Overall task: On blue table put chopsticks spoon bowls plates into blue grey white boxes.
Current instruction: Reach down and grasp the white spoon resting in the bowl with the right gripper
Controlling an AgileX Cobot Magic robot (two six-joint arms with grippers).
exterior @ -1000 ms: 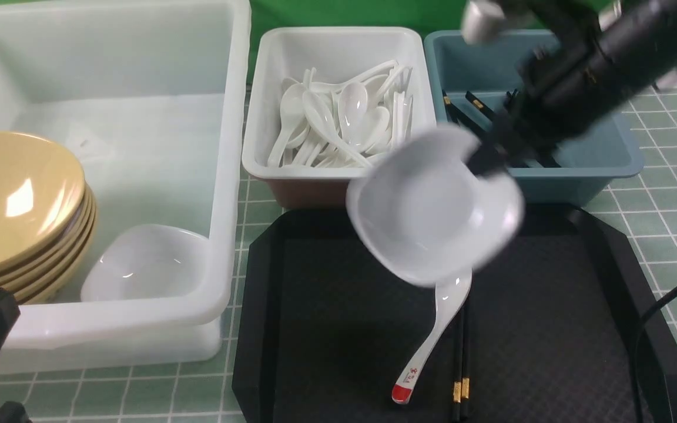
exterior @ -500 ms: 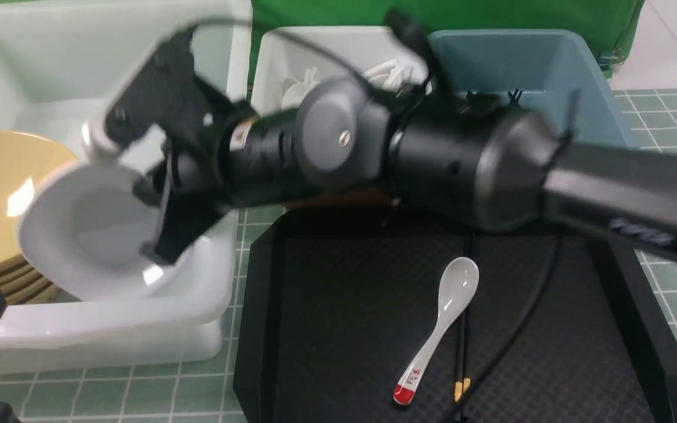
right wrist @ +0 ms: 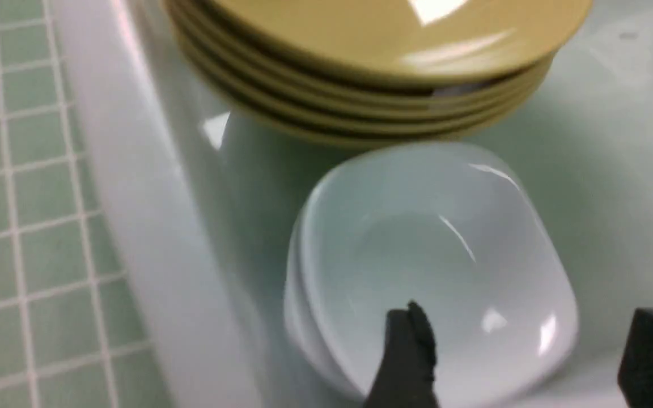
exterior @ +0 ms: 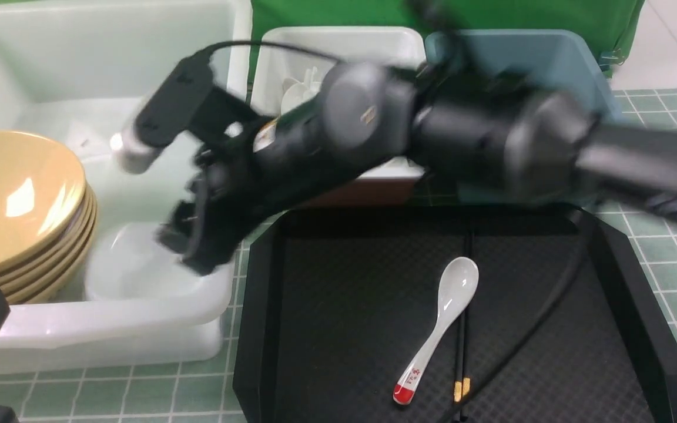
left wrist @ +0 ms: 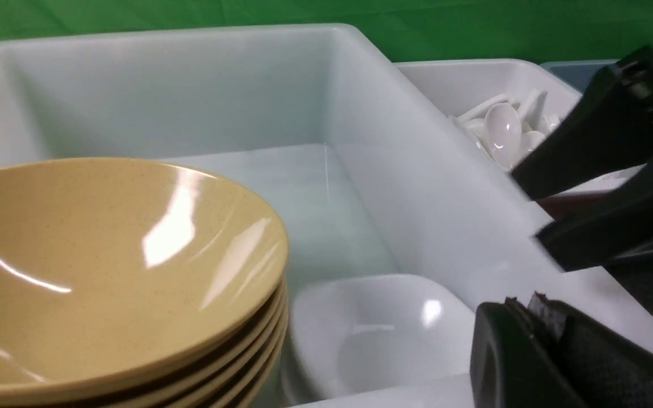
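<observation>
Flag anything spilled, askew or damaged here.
Nothing stands out. The plates sit nested upright in the white tub beside the stacked bowls; the spoon and chopsticks lie intact on the black tray, nothing spilled.

Black tray, spare spoons, green backing

A black textured tray sat near, right of centre; beyond its far edge lay a heap of plain white spoons, and a green backdrop ran across the far side.

Right tool, jaws wide apart.
</observation>
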